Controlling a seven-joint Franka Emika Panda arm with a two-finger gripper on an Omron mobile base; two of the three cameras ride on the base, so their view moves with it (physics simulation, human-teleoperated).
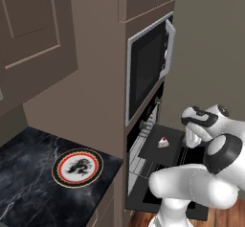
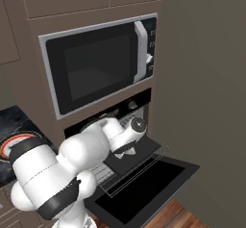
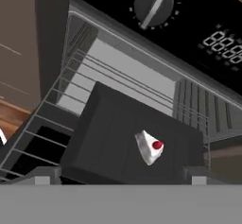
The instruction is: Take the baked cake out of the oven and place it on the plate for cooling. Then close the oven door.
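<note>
Wide-open and empty, the two-finger gripper (image 3: pixel 120 175) hovers above the tiny whitish red-topped cake (image 3: pixel 150 147) on the dark flat oven tray (image 3: pixel 108 138); an off-centre close could topple it.

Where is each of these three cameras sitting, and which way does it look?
Left base view: behind the arm on its left, looking forward and down at the plate on the counter and the open oven; the white arm fills the lower right.
Right base view: behind on its right, facing the microwave and the lowered oven door; the arm rises lower left.
Hand view: on the hand, looking along the open claw at the cake on its tray.
Left and hand views share the cake.
</note>
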